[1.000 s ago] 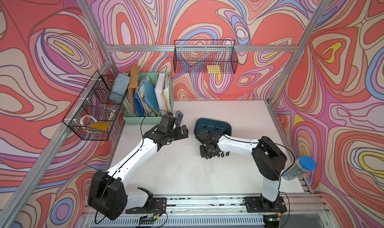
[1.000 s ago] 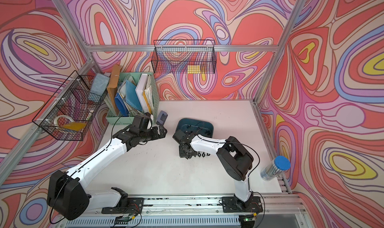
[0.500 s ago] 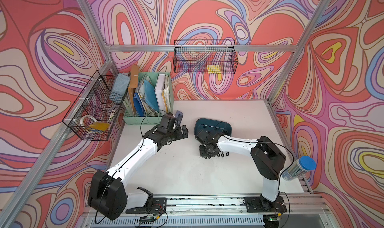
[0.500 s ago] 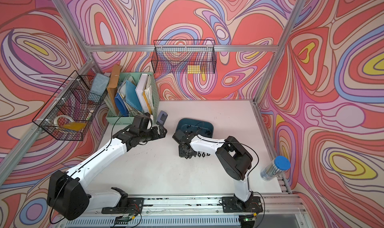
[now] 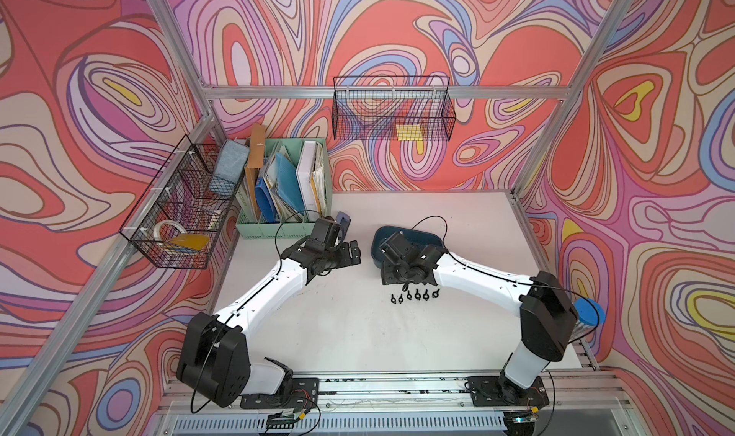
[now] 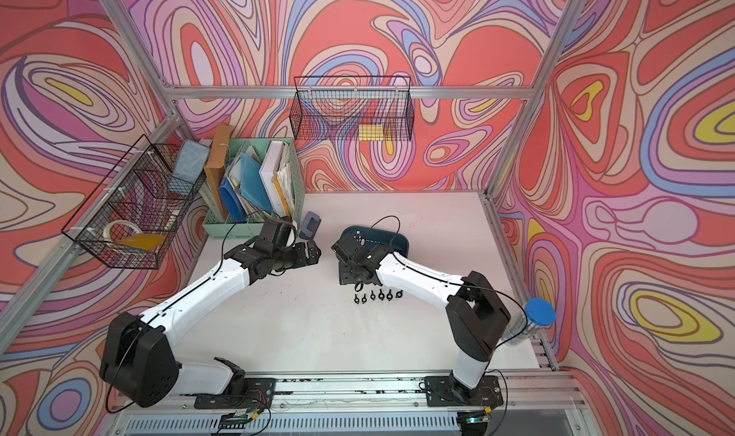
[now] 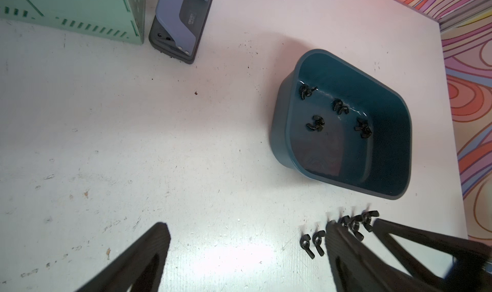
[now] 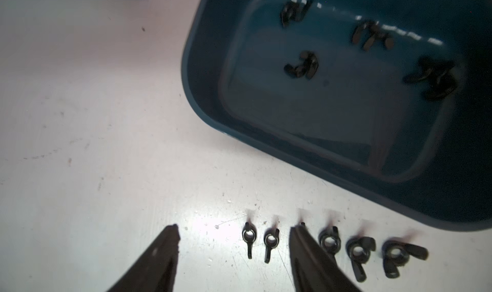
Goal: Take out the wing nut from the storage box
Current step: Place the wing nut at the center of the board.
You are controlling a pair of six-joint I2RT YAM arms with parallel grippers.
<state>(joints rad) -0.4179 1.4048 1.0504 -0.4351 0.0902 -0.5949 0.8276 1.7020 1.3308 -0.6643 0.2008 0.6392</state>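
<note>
Wing nuts (image 7: pixel 316 123): at least 4 black ones lie loose on the floor of the storage box (image 7: pixel 282 133), mostly toward one end. Two clumps may be pairs, can't tell. Six more sit in a neat row (image 5: pixel 413 296) on the table (image 5: pixel 338 334), just outside the box's near rim.

Handling, judged: tiny, rigid, light, not fragile. The glossy tub floor means a nut prob skates if nudged. Best hold is a pinch across the two wings or the hub, coming straight down. The lone nut mid-floor is easiest, being clear of the walls. The ones by the far wall leave little room for a finger.

R gripper (image 8: pixel 237 226) has its jaws apart and holds nothing. It hangs low over the row, w/ two row nuts showing between its fingers. L gripper (image 7: pixel 246 224) is spread wide and empty, off to the side.

Obstacles: the box wall, and the row, which is easy to scatter. Hole punch (image 7: pixel 181 24) and mint-green file organiser (image 7: pixel 80 11) are side by side.
</note>
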